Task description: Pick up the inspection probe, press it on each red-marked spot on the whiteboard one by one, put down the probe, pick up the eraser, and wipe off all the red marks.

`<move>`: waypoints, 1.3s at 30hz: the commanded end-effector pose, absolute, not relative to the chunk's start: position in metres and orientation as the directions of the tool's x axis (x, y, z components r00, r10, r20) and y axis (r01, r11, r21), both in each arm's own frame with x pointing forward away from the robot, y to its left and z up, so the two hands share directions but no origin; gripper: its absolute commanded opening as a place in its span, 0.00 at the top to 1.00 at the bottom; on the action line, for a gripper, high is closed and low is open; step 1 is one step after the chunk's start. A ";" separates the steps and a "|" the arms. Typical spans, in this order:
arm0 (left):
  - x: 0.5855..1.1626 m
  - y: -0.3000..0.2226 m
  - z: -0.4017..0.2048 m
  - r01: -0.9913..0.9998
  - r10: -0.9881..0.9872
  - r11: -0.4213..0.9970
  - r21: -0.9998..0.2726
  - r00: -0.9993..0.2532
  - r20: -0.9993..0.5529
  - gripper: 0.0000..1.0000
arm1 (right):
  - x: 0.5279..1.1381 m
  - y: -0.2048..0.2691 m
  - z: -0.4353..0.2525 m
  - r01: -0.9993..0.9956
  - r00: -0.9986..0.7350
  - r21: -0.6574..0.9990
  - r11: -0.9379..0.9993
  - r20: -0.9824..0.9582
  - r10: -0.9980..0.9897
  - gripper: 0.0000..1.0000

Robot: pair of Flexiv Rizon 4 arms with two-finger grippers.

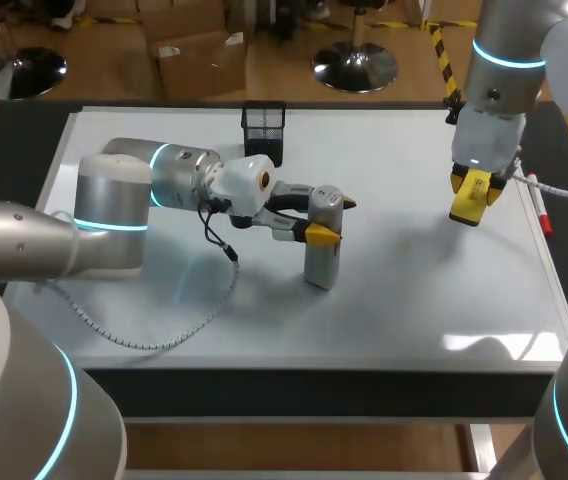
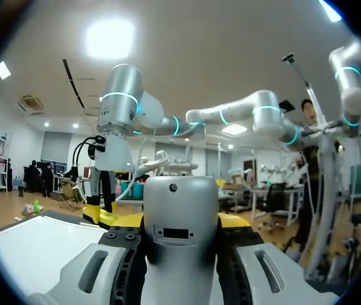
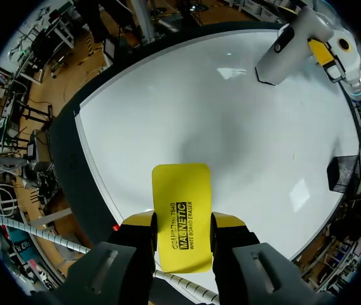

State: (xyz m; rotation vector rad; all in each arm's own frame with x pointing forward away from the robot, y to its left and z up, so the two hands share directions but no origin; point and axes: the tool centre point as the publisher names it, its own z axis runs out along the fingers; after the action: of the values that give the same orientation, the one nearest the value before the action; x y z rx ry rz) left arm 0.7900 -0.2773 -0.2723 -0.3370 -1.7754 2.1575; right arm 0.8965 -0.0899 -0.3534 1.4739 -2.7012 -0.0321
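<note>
The grey inspection probe [image 1: 320, 262] stands upright on the whiteboard [image 1: 414, 290] near its middle. My left gripper [image 1: 329, 218] is shut on its upper part from both sides. In the left wrist view the probe [image 2: 180, 254] fills the gap between the fingers of that gripper [image 2: 180, 220]. My right gripper [image 1: 472, 195] hangs above the board's right part, shut on the yellow eraser [image 1: 469, 208]. In the right wrist view the eraser [image 3: 180, 190] sticks out between the fingers of the gripper [image 3: 182, 222], with the probe [image 3: 288, 47] far ahead. No red marks show on the board.
A black mesh pen holder [image 1: 263, 130] stands at the board's back edge. A red-capped marker [image 1: 539, 205] lies along the right edge. A cable [image 1: 164, 335] from my left arm trails over the board's left part.
</note>
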 end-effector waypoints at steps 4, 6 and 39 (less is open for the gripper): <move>0.790 -0.275 -0.274 -0.100 0.399 -0.169 -0.981 -0.917 0.025 1.00 | 0.896 -0.090 -0.353 -0.840 -0.538 0.047 0.540 0.048 -0.841 1.00; 0.790 -0.274 -0.272 -0.106 0.411 -0.174 -0.979 -0.911 0.025 1.00 | 0.896 -0.090 -0.353 -0.840 -0.538 0.047 0.540 0.048 -0.841 1.00; 0.841 -0.192 -0.237 -0.083 0.497 -0.216 -0.973 -0.867 -0.036 1.00 | 0.896 -0.090 -0.353 -0.840 -0.538 0.047 0.540 0.048 -0.841 1.00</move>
State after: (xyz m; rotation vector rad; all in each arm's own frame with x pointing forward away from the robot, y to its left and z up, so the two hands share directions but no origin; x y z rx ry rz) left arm 0.8389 -0.2041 -0.2382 -0.4870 -1.6804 2.1284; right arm 0.8965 -0.0898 -0.3535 1.4740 -2.7013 -0.0321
